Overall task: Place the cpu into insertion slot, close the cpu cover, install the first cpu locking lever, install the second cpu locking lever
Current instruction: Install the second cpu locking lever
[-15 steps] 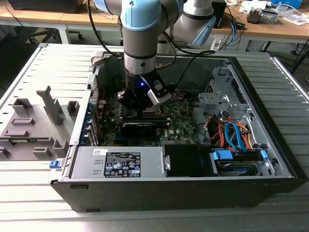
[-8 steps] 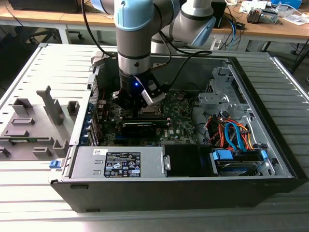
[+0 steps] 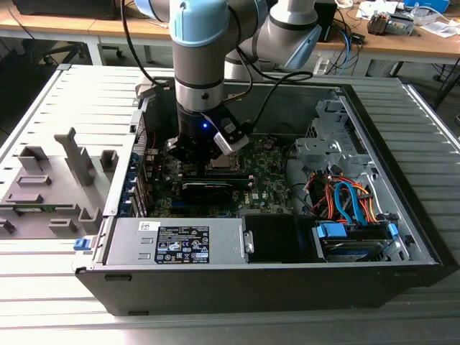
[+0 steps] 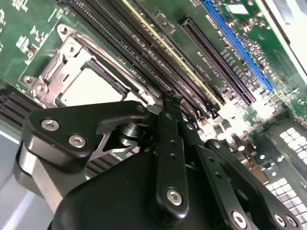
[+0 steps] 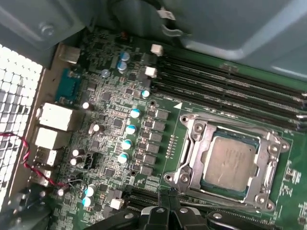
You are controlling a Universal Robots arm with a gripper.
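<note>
Hovering low inside the open black computer case (image 3: 402,248), the black two-finger gripper (image 3: 195,152) hangs off the grey-and-blue arm (image 3: 205,57) over the green motherboard (image 3: 269,188).

Near edge of the case, exterior view: silver power supply box with a label (image 3: 176,243) at the left, blue drive caddy (image 3: 338,233) with orange and blue cables (image 3: 348,201) at the right. Grey fixture blocks (image 3: 54,180) sit on the slatted table (image 3: 65,108), left of the case.

Mid-board: small square silver-grey cpu (image 5: 229,163) is seated in the square metal-rimmed insertion slot (image 5: 193,125). The thin silvery cpu cover frame (image 5: 276,153) lies down around it, chip top showing through its window. Also seen in the second wrist view, cpu (image 4: 91,88) with the cover (image 4: 57,60) on it.

Gripper fingers (image 4: 168,112) look pressed together with nothing between them, tips just beside the socket's near edge, by the long black memory slots (image 4: 144,52). Can't tell if they touch the board.

Far side: wooden bench (image 3: 402,39) with clutter.
</note>
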